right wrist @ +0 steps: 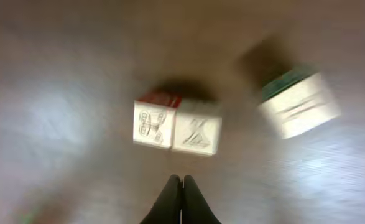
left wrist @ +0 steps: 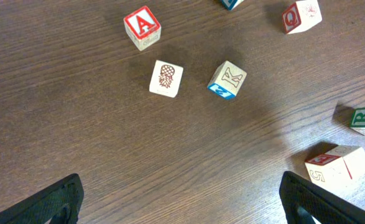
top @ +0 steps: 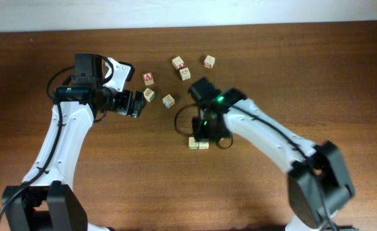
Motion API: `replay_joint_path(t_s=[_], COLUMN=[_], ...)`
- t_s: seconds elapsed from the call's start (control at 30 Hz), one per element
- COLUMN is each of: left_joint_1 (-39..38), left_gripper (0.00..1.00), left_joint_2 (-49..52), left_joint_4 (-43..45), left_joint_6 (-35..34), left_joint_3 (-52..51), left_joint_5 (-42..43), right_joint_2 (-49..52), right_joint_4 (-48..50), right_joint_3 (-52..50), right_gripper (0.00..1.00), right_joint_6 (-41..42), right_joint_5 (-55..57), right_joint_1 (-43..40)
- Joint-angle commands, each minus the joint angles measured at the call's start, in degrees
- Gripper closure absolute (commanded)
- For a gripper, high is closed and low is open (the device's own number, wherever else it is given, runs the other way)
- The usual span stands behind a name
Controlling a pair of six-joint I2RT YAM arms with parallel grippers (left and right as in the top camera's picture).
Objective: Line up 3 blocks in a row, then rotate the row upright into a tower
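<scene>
Blocks paired just ahead of right hand, clenched, empty; left hand released. Suggest nudging one corner gently.

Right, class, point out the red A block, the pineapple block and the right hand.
red A block (left wrist: pixel 142 22), left wrist view, on its top face with the letter.
pineapple block (left wrist: pixel 166 77), left wrist view, on the printed pineapple.
right hand (right wrist: pixel 182 180), right wrist view, where its shut fingertips meet.

It looks like a robotics lab workstation: a dark wood-grain table with a white-and-black left arm and right arm reaching over scattered toy alphabet cubes.
</scene>
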Motion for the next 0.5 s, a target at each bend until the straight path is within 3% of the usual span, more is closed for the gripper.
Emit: replay_joint_path(t_s=[0.0,0.27,0.47], left_joint_1=[0.35,0.35,0.35], left_gripper=[0.01,0.01,0.01], left_joint_2=[0.28,0.28,0.28], left_joint_4=[0.09,0.09,0.09], left_joint_6=[0.87,0.87,0.87], left_joint_3=[0.83,0.83,0.83], left_joint_5=[0.81,0.81,0.81], right_joint_2=[-2.14,8.85,10.08], right_joint_4=[0.94,10.64,8.04], right_joint_3=[1.03,-1.25,-1.31], right_gripper=[0.96,0.96,0.96], right_joint_6=[-1.20,-3.69,-4.04], right_joint_5=[8.76,5.27,-1.64], right_joint_1=[-6.71,-12.24,-12.63])
